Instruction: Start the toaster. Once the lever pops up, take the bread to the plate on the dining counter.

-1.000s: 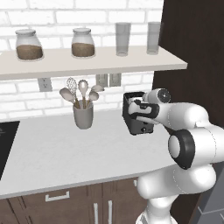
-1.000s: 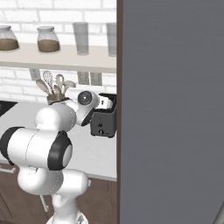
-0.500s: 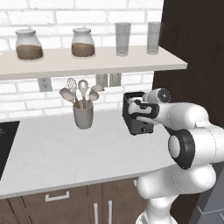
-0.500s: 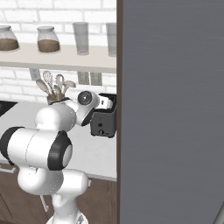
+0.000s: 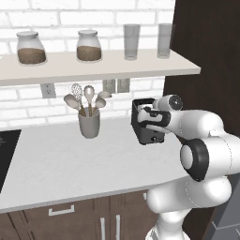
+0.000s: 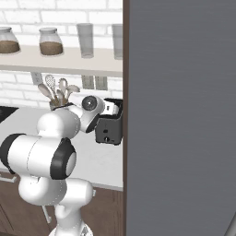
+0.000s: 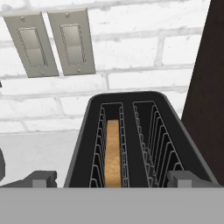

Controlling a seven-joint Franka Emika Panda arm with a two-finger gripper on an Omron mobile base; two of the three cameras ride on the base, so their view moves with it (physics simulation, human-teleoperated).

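From the left base view I see the toaster (image 5: 149, 126) on the worktop (image 5: 56, 159), right of the utensil cup (image 5: 89, 124), my arm over it. In the right base view the toaster (image 6: 109, 130) sits beside a dark panel. Through the hand view the gripper (image 7: 111, 180) stands spread wide, astride the toaster (image 7: 144, 144); the bread (image 7: 113, 153) stands in its left slot.

A grey utensil cup (image 5: 89, 124) stands below a shelf (image 5: 93, 67) bearing two jars.
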